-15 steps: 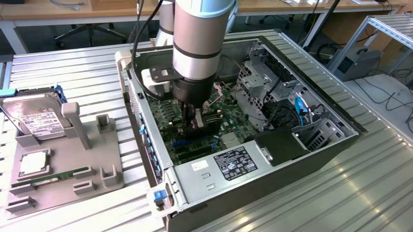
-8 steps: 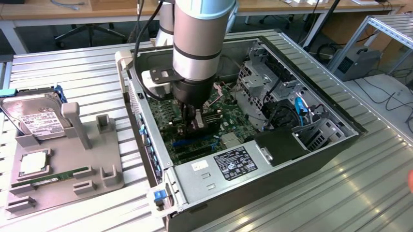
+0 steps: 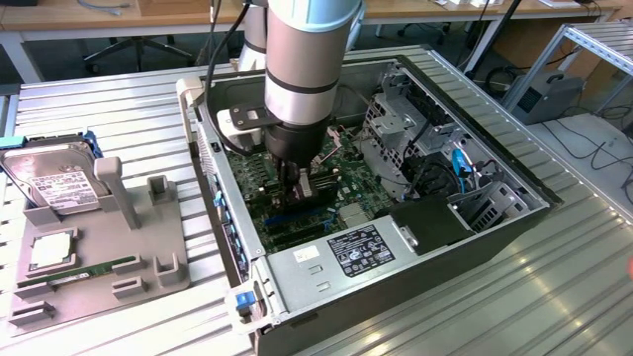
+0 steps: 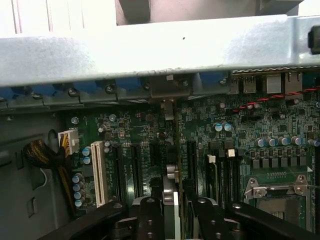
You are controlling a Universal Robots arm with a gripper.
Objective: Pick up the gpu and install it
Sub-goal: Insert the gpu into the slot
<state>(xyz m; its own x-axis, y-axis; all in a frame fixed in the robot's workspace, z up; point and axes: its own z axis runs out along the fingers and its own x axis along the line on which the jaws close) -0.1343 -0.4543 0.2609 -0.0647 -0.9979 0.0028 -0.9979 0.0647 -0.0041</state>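
Reaching down into an open desktop computer case [image 3: 494, 230], the robot arm [image 3: 307, 67] is holding its gripper [image 3: 299, 194] just above the green motherboard [image 3: 346, 174], the black fingers [image 4: 150, 217] closing on the gpu [image 4: 171, 200], a thin card seen edge-on between them. In the wrist view the card is standing upright directly over the row of black expansion slots [image 4: 137, 167], its metal end pointing toward the case's rear wall [image 4: 150, 50], with a white slot [image 4: 98, 172] lying a few rows to one side. Outside the case, at nine o'clock in the exterior view, a grey parts holder [image 3: 118, 259] is sitting on the slatted metal table [image 3: 534, 297], carrying a silver hard drive [image 3: 59, 185] with a white label, a processor [image 3: 52, 252] and a green memory stick [image 3: 94, 271]. At five o'clock inside the case, the power supply [image 3: 336, 259] is showing its black label.
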